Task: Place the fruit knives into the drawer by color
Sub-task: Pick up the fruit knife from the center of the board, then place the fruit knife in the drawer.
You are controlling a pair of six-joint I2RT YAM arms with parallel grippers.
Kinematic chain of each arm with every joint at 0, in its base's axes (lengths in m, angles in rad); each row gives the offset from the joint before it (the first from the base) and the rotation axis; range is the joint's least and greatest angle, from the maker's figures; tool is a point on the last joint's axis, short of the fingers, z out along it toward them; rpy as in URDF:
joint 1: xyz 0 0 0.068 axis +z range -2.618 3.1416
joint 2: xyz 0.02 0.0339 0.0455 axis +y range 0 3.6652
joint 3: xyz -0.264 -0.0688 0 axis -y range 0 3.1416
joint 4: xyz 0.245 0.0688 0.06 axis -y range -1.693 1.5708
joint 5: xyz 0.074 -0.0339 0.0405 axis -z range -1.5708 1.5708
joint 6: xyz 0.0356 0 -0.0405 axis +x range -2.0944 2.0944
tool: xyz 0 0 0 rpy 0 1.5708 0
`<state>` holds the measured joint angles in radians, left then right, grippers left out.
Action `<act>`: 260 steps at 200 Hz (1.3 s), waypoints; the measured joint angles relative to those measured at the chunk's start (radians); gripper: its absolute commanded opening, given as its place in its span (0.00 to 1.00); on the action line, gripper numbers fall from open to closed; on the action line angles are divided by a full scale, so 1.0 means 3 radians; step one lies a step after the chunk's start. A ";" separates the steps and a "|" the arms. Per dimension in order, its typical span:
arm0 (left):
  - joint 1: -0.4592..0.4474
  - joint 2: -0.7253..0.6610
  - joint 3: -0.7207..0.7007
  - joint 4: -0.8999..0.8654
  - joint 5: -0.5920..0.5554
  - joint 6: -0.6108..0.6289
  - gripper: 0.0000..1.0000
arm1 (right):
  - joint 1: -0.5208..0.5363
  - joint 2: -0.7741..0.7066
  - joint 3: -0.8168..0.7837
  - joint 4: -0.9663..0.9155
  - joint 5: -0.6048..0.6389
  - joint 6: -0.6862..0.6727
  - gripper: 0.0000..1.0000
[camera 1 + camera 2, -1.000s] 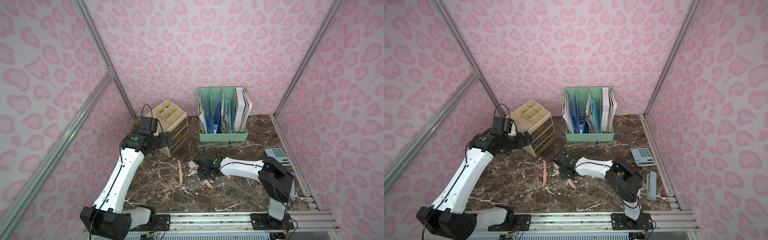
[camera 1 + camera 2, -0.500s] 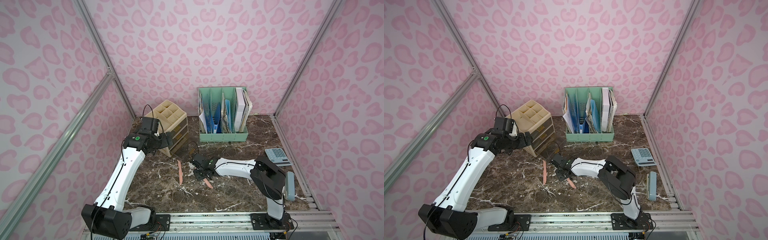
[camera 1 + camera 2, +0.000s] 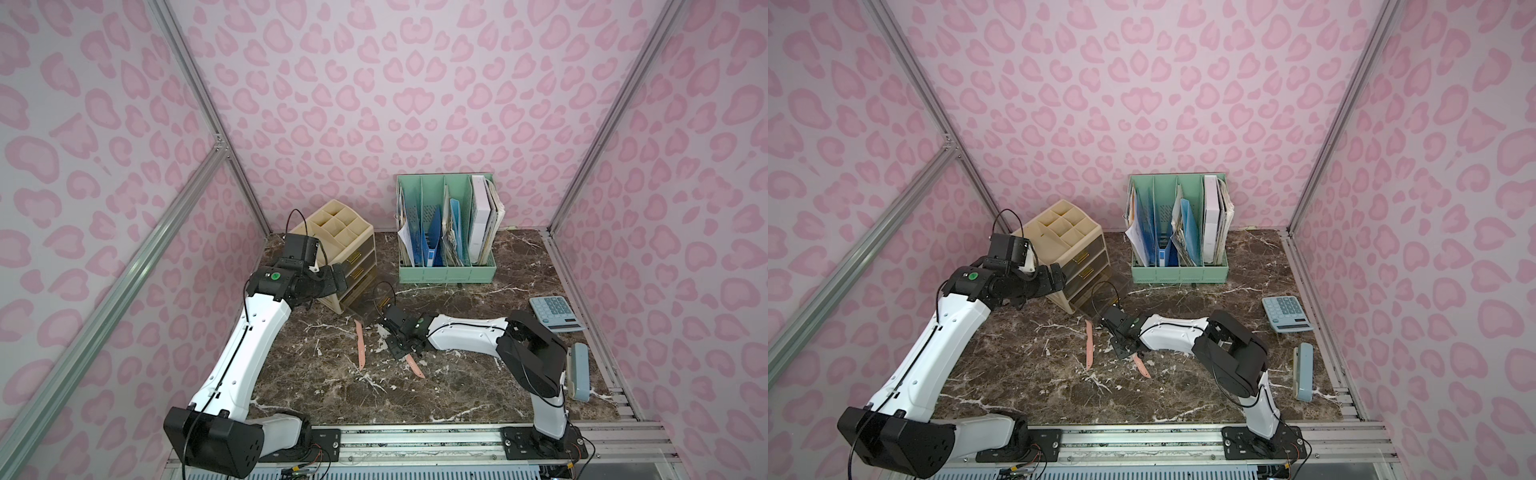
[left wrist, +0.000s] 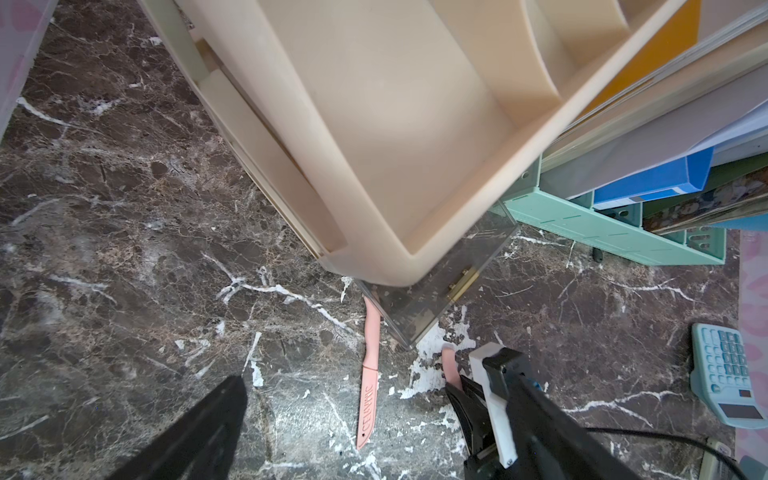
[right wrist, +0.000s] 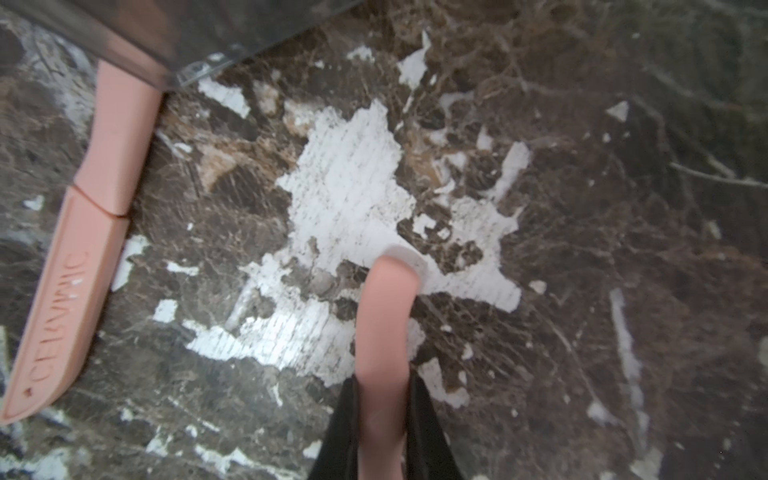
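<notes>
Your right gripper (image 5: pixel 384 399) is clamped around 1 salmon pink curved fruit knife (image 5: pixel 384 324) at mid tabletop, just in front of the pulled-out smoky clear bottom drawer (image 3: pixel 365 301) of the beige plastic organiser (image 3: pixel 347 237). The 2nd salmon pink knife (image 3: pixel 360 345) lies flat just beside it, handle end under the drawer's corner. Your left gripper (image 3: pixel 334 279) hangs spread wide against the organiser's side, toward the tabletop's left edge

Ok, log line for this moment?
right gripper: shut on pink knife; left gripper: open, near drawer unit; other pink knife: on table; bottom drawer: open
</notes>
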<state>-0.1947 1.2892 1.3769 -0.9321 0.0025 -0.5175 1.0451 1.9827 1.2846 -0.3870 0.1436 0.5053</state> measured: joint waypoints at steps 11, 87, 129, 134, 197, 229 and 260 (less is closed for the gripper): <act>0.0000 0.0000 0.0000 0.0001 0.0000 0.0000 0.99 | -0.0028 -0.0013 0.0000 0.0000 -0.0033 0.0029 0.06; 0.0004 0.0034 0.0060 -0.0001 -0.0001 0.0001 0.99 | -0.0284 -0.0182 0.0024 -0.0106 -0.0183 0.0159 0.04; 0.0018 0.0067 0.0108 -0.0001 -0.0001 0.0001 0.99 | -0.0376 -0.0286 0.0060 -0.0121 -0.0319 0.0262 0.04; 0.0019 0.0072 0.0117 0.0000 -0.0001 0.0001 0.99 | -0.0384 -0.0305 0.0064 -0.0121 -0.0343 0.0282 0.04; 0.0033 0.0200 0.0334 -0.0022 -0.0001 0.0000 0.99 | -0.0528 -0.0506 0.0226 -0.0167 -0.0568 0.0580 0.05; 0.0047 0.0278 0.0474 -0.0010 0.0001 -0.0008 0.99 | -0.0600 -0.0490 0.0534 -0.0159 -0.0727 0.0738 0.06; 0.0055 0.0322 0.0539 -0.0008 0.0043 -0.0015 0.99 | -0.0692 -0.0354 0.0829 -0.0142 -0.0899 0.0890 0.06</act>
<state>-0.1783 1.3857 1.5387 -0.9344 0.0154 -0.5220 0.8375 1.8767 1.5333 -0.4297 -0.1261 0.7723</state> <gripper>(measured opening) 0.989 0.182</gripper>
